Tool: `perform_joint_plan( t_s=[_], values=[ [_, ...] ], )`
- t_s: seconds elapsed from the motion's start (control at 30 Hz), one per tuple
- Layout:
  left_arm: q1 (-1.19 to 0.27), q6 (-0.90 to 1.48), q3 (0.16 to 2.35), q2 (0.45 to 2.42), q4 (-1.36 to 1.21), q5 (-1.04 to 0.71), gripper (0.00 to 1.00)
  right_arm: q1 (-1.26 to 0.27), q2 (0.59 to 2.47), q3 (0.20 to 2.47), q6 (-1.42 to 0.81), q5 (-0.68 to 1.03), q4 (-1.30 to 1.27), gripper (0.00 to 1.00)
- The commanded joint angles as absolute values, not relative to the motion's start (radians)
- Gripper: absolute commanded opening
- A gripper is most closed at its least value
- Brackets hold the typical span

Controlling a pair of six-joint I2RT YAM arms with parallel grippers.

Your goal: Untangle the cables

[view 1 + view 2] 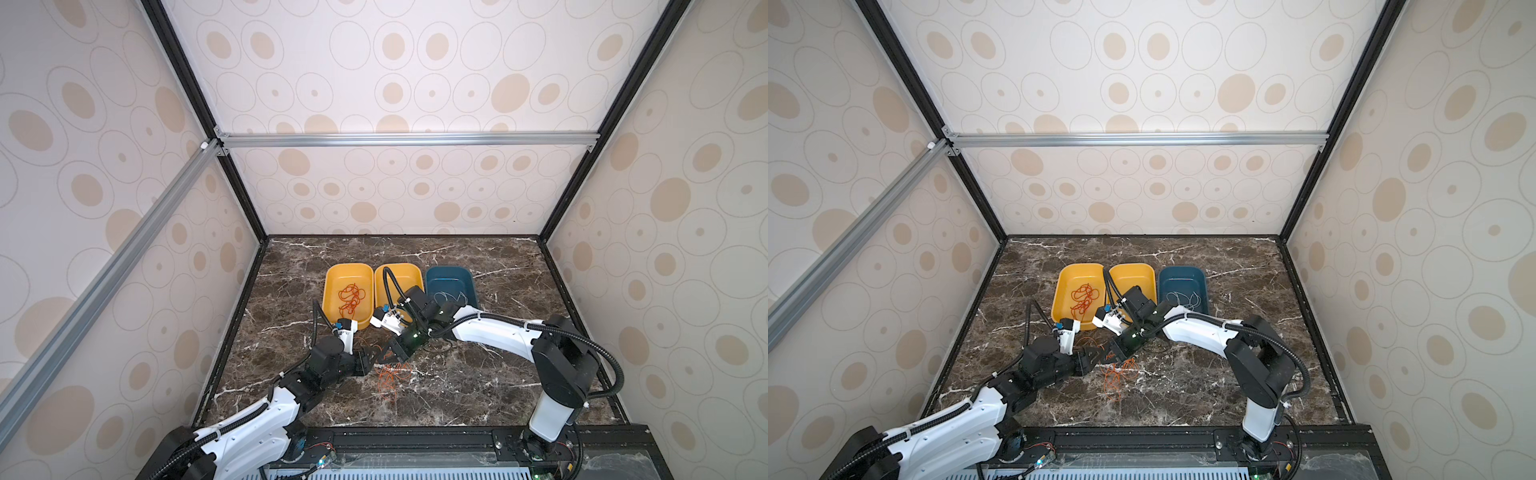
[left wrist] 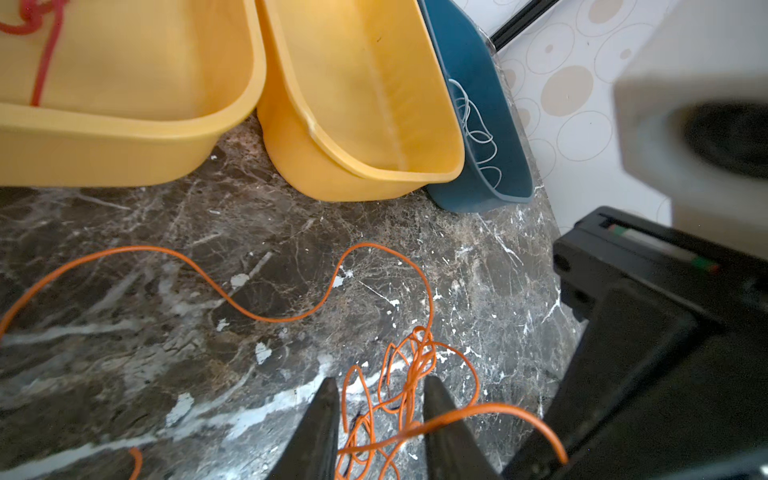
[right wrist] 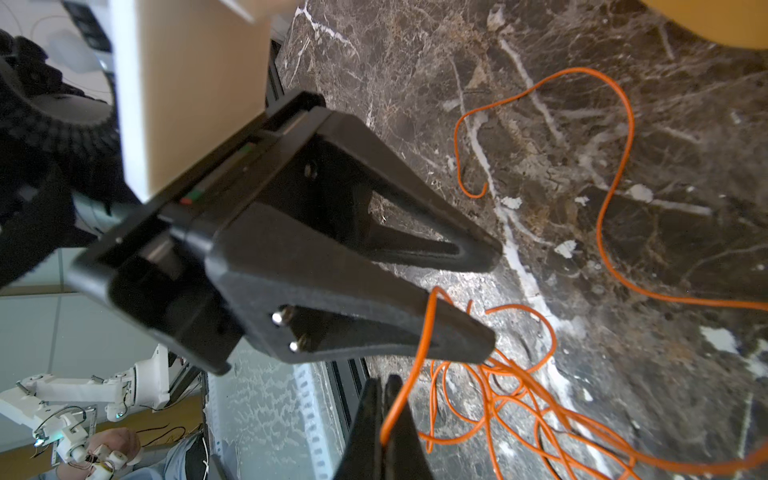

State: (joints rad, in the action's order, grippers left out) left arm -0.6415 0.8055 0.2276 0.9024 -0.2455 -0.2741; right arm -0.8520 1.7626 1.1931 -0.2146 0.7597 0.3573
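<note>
An orange cable (image 1: 390, 376) lies in a loose tangle on the marble table, with long strands (image 2: 249, 307) curling away from it. My left gripper (image 2: 380, 380) is open, low over the tangle (image 2: 411, 374), and several strands run between its fingers without being pinched. My right gripper (image 3: 383, 380) is shut on one orange strand (image 3: 409, 395) that rises from the pile and drapes over a left finger (image 3: 457, 332). In both top views the two grippers (image 1: 376, 357) (image 1: 388, 353) meet tip to tip above the tangle. A red cable (image 1: 351, 297) and a white cable (image 1: 451, 297) lie in trays.
Three trays stand in a row behind the grippers: a yellow tray (image 1: 332, 278) with the red cable, a yellow tray (image 1: 405, 270) partly covered by the right arm, and a blue tray (image 1: 465, 276) with the white cable. Black frame rails (image 1: 415, 434) edge the table.
</note>
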Motion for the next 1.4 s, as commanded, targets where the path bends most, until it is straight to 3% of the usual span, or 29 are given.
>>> perform_joint_plan(
  t_s=[0.0,0.13,0.27,0.43,0.77,0.93,1.37],
  values=[
    [-0.649,0.779,0.273,0.903,-0.275,-0.277,0.26,-0.849,1.778,1.215,-0.188,0.759,0.380,0.00],
    [-0.648,0.785,0.270,0.891,-0.256,-0.228,0.11,-0.850,1.779,1.210,-0.183,0.754,0.385,0.01],
    [-0.648,0.786,0.279,0.878,-0.227,-0.196,0.00,-0.849,1.773,1.198,-0.177,0.742,0.386,0.11],
    [-0.649,0.790,0.297,0.845,-0.169,-0.141,0.00,-0.838,1.743,1.151,-0.163,0.696,0.378,0.35],
    [-0.646,0.793,0.309,0.749,-0.071,-0.061,0.00,-0.778,1.630,1.022,-0.176,0.643,0.331,0.51],
    [-0.643,0.792,0.316,0.733,-0.063,-0.063,0.00,-0.777,1.643,0.978,-0.181,0.606,0.239,0.55],
    [-0.644,0.793,0.326,0.721,-0.060,-0.067,0.00,-0.792,1.847,1.014,-0.251,0.638,0.002,0.54]
  ],
)
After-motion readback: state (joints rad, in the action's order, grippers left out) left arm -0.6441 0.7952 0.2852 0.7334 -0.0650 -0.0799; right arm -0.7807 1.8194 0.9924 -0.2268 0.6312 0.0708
